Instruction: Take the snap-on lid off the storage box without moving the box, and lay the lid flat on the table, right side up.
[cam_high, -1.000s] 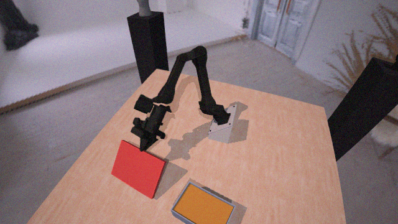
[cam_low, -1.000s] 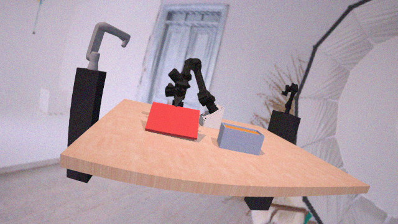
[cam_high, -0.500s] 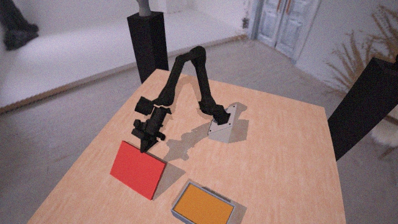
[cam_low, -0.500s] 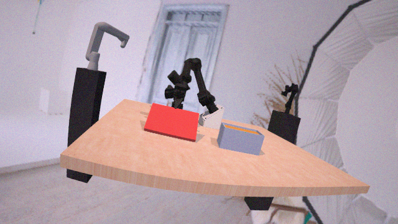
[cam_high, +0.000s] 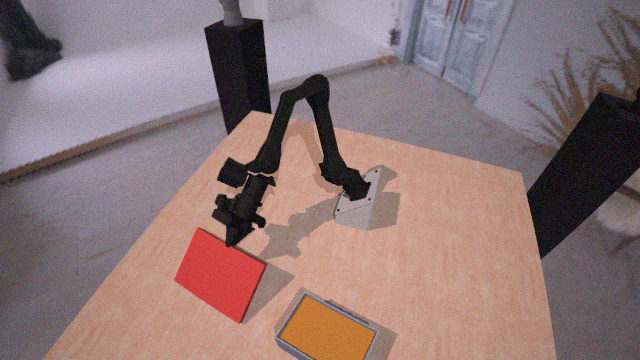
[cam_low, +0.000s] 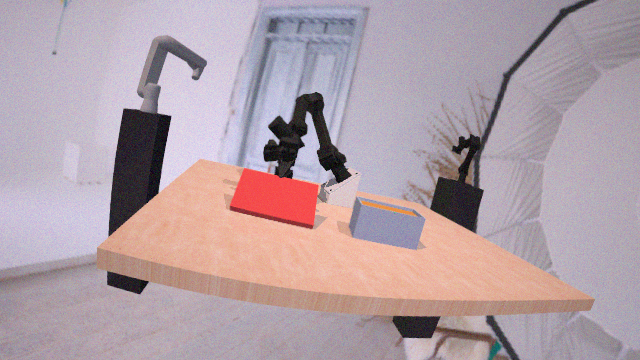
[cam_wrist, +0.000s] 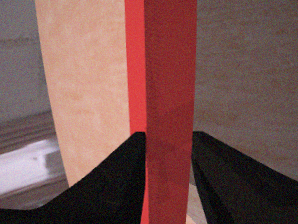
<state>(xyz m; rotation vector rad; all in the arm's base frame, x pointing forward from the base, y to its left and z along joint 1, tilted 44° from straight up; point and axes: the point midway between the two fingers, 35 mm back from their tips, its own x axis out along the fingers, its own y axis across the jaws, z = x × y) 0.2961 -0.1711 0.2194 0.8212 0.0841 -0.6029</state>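
The red lid is off the box and tilted, its far edge raised and its near edge low at the table top. Its flat outer face shows in the top and exterior views. My gripper is shut on the raised far edge, one finger on each side of it in the wrist view. The blue-grey storage box stands upright and open to the right of the lid; its orange inside shows. Whether the lid's low edge touches the table is hard to tell.
The wooden table bears the lid, the box and the arm's pale base. The lid is near the table's left side in the top view. Black pedestals stand beyond the table's edges.
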